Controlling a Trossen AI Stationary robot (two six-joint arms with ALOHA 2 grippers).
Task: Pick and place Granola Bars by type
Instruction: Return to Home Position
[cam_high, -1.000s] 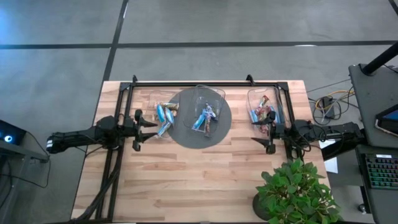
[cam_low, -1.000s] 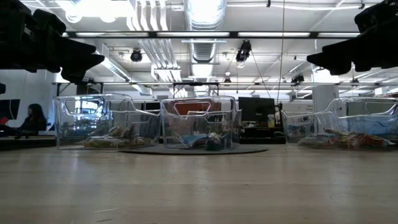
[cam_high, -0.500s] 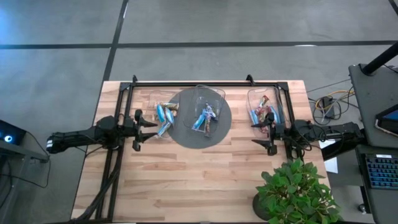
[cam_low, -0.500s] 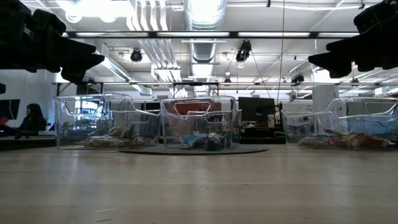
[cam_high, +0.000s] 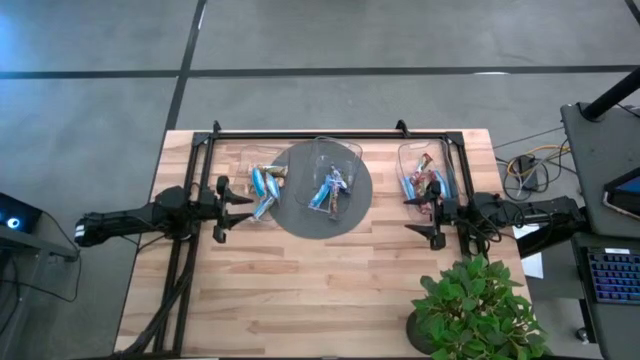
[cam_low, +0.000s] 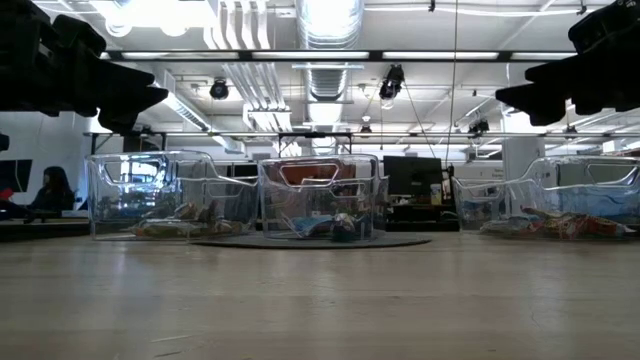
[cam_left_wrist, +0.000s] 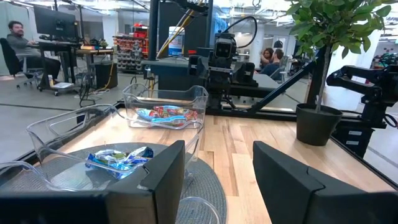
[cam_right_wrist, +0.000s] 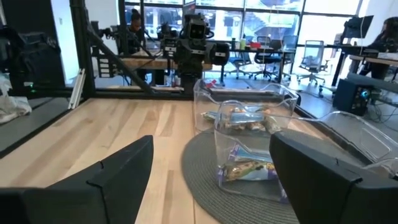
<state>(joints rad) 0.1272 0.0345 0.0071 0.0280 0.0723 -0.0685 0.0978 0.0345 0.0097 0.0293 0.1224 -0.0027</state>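
Observation:
The granola bars lie in three clear bins at the table's far side. Blue and tan bars (cam_high: 263, 183) are in the left bin. Blue bars (cam_high: 330, 188) are in the middle bin, which stands on a round grey mat (cam_high: 300, 215). Blue and reddish bars (cam_high: 422, 185) are in the right bin. My left gripper (cam_high: 240, 205) hangs above the table beside the left bin, open and empty; it also shows in its wrist view (cam_left_wrist: 217, 180). My right gripper (cam_high: 412, 215) hangs just near of the right bin, open and empty, and shows in its wrist view (cam_right_wrist: 211, 180).
A black frame rail (cam_high: 330, 133) runs along the table's far edge, with uprights at both sides. A potted plant (cam_high: 475, 305) stands at the near right corner. Bare wood (cam_high: 320, 290) spans the near half of the table. People sit in the room beyond the table.

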